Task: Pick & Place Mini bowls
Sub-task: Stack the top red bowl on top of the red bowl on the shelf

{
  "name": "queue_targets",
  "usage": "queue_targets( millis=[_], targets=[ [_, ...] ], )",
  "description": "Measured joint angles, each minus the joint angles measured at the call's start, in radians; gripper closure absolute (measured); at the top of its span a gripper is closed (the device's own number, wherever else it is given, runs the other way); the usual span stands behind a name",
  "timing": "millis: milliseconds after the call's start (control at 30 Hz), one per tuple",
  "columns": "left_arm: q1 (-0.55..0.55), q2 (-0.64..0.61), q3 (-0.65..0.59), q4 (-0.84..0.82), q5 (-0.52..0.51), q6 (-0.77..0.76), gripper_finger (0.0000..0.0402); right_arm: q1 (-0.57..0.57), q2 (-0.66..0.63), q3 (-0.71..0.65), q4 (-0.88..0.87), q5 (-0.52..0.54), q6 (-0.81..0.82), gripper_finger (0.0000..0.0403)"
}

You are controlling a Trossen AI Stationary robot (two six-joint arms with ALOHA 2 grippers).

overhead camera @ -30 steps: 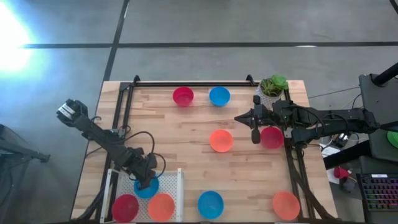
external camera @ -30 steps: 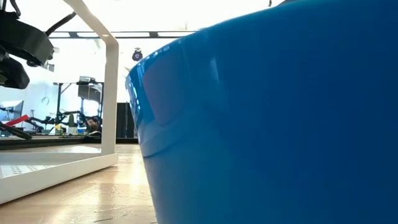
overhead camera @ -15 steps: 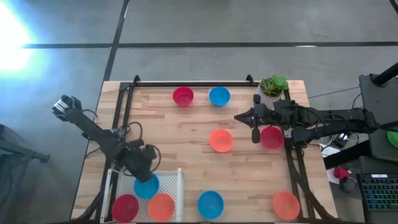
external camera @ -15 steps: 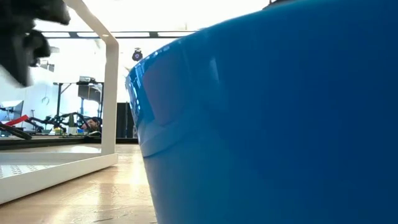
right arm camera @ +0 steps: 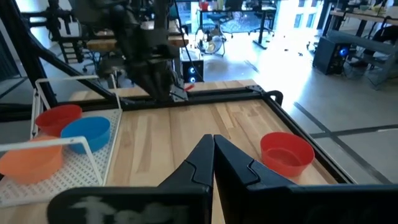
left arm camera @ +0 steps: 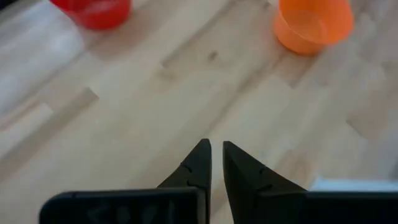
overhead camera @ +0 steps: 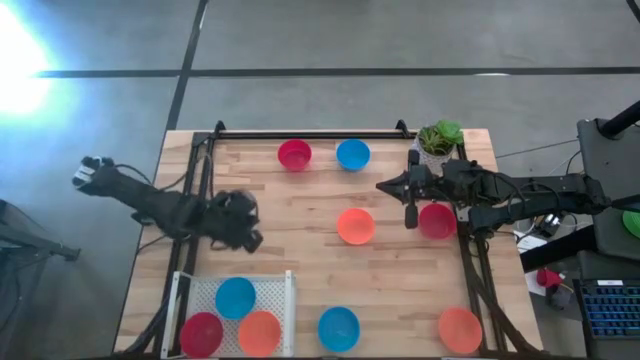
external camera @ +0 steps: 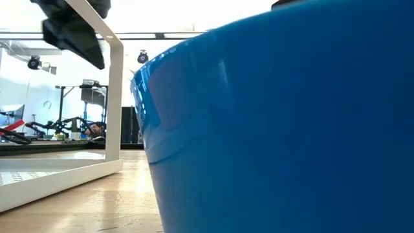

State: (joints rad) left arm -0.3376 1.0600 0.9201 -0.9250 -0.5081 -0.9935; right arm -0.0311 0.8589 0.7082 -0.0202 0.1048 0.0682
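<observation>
Mini bowls stand on the wooden table: red (overhead camera: 294,154) and blue (overhead camera: 352,154) near the far edge, orange (overhead camera: 355,226) in the middle, red (overhead camera: 437,220) under my right arm, blue (overhead camera: 338,328) and orange (overhead camera: 460,330) at the near edge. Three more, blue (overhead camera: 235,297), red (overhead camera: 202,333) and orange (overhead camera: 260,332), sit in the white rack (overhead camera: 288,300). My left gripper (overhead camera: 245,226) hangs above bare wood beyond the rack, its fingers (left arm camera: 202,163) almost together and holding nothing. My right gripper (overhead camera: 408,212) is shut and empty, hovering between the middle orange bowl and the red bowl (right arm camera: 286,152).
A white pot with a green plant (overhead camera: 437,140) stands at the far right corner. Black rails (overhead camera: 300,133) run along the far and side edges. In the low view the near blue bowl (external camera: 278,129) fills most of the picture, beside the rack's white frame (external camera: 114,97).
My left gripper has risen from over the blue bowl in the rack and swung toward the far edge, now over bare wood. The blue bowl stays in the rack where it was. My right arm has kept still.
</observation>
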Motion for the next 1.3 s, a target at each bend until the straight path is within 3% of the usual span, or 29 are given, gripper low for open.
queue_targets(
  millis=[233, 467, 600, 800, 1300],
  targets=[
    [0.330, 0.017, 0.089, 0.001, 0.092, 0.250, 0.0399, 0.000, 0.000, 0.000, 0.026, 0.001, 0.003, 0.0394],
    [0.723, 0.077, 0.162, 0.021, 0.303, 0.472, 0.0401, 0.000, 0.000, 0.000, 0.027, 0.006, 0.000, 0.0394],
    [0.864, 0.155, 0.201, 0.028, 0.383, 0.617, 0.0401, 0.000, 0.001, 0.000, 0.027, 0.071, 0.000, 0.0394],
    [0.924, 0.297, 0.271, 0.036, 0.395, 0.662, 0.0401, 0.000, 0.003, 0.000, 0.027, 0.109, 0.000, 0.0394],
    [0.937, 0.585, 0.454, 0.007, 0.387, 0.750, 0.0401, 0.000, 0.003, 0.000, 0.026, 0.107, -0.020, 0.0394]
  ],
)
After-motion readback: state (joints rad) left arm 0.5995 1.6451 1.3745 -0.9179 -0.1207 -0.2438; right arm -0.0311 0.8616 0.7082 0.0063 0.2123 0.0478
